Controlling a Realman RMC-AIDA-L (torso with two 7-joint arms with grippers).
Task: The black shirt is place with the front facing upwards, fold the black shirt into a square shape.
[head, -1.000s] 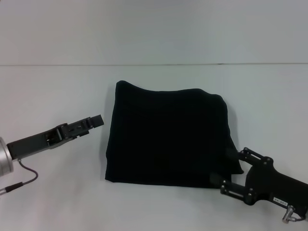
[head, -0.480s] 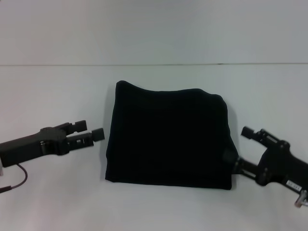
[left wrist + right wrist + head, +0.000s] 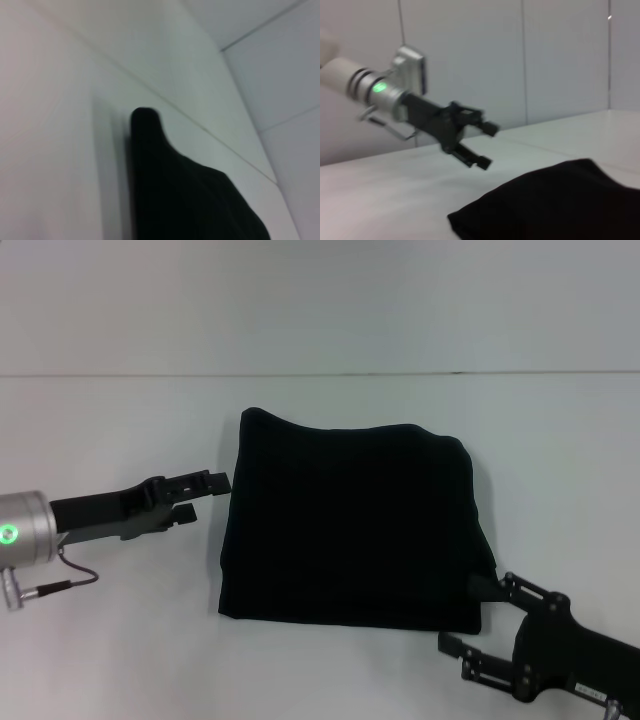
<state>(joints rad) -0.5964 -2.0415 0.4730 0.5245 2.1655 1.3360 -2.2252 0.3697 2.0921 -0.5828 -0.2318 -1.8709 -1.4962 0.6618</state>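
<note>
The black shirt (image 3: 350,525) lies folded into a rough square in the middle of the white table, plain side up, with no lettering showing. My left gripper (image 3: 203,496) hovers just off the shirt's left edge, open and holding nothing. The right wrist view shows that same left gripper (image 3: 487,145) above the table, beside the shirt (image 3: 555,200). My right gripper (image 3: 468,614) is open at the shirt's near right corner, its upper fingertip (image 3: 486,586) right at the cloth. In the left wrist view only the shirt (image 3: 185,195) appears.
The white table (image 3: 110,640) spreads out on all sides of the shirt. A seam line (image 3: 320,374) runs across behind it, marking a joint in the table top. A thin cable (image 3: 60,585) hangs under my left arm.
My left gripper has sunk and come nearer the shirt's left edge. My right gripper has dropped back toward the near right corner, away from the right edge. The shirt has stayed put.
</note>
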